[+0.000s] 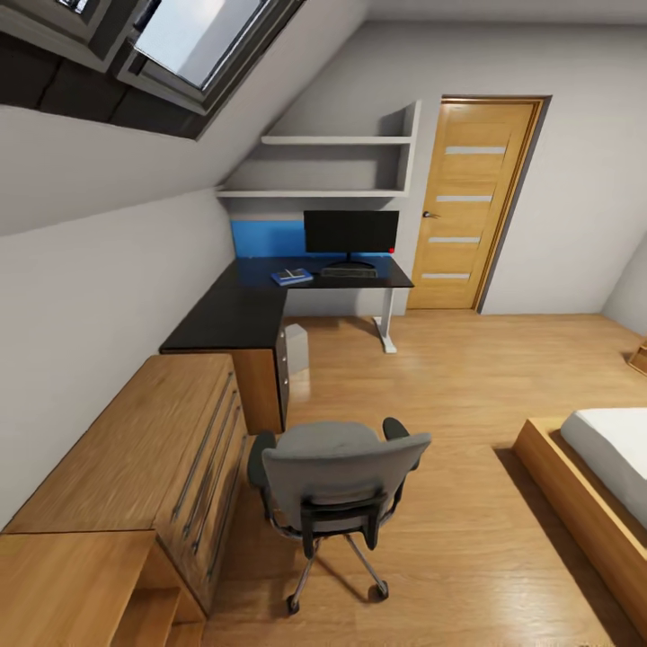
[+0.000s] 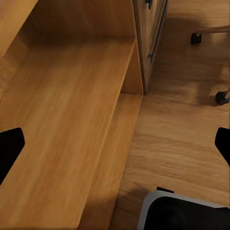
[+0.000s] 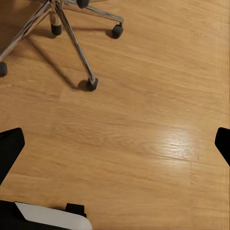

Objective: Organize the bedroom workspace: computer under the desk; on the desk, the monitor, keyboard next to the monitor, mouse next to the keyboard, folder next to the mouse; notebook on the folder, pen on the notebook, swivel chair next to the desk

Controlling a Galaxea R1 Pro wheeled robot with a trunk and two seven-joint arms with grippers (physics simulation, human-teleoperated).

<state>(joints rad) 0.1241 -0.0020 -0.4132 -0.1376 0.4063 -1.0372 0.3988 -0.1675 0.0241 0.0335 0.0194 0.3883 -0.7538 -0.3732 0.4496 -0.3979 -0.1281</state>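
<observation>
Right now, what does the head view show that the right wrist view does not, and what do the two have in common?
Head view alone: the desk with the monitor, keyboard and blue folder on it, the computer beneath, and the swivel chair seat and back.

Right wrist view alone: the right claw, fingers wide apart, empty, above bare floor.

Both: the chair's chrome legs on casters, and the wooden floor.
</observation>
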